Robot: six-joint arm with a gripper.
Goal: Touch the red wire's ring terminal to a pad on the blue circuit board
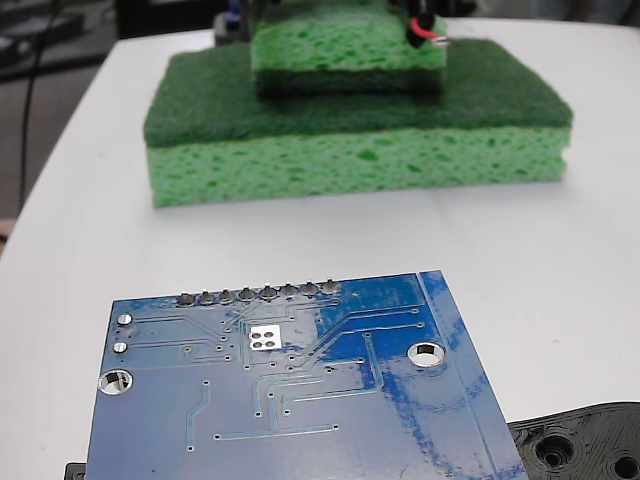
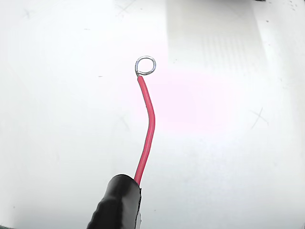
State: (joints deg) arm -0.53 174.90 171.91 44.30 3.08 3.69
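The blue circuit board [image 1: 300, 420] lies at the front of the fixed view, with its silvery square pad [image 1: 265, 337] just below the row of grey solder pins [image 1: 258, 294]. Far behind it, at the top edge, the red wire [image 1: 428, 38] hangs from a black sleeve [image 1: 417, 22], and its ring terminal [image 1: 445, 43] is in front of the green sponges, well away from the board. The wrist view shows the red wire [image 2: 147, 133] curving up from the black sleeve [image 2: 116, 205] to the silver ring terminal [image 2: 145, 65] over a bare white surface. No gripper fingers are visible.
A small green sponge [image 1: 340, 50] sits on a large green sponge [image 1: 350, 130] behind the wire. A black plastic piece with holes [image 1: 585, 445] lies by the board's right corner. The board has silver-rimmed mounting holes [image 1: 428, 354].
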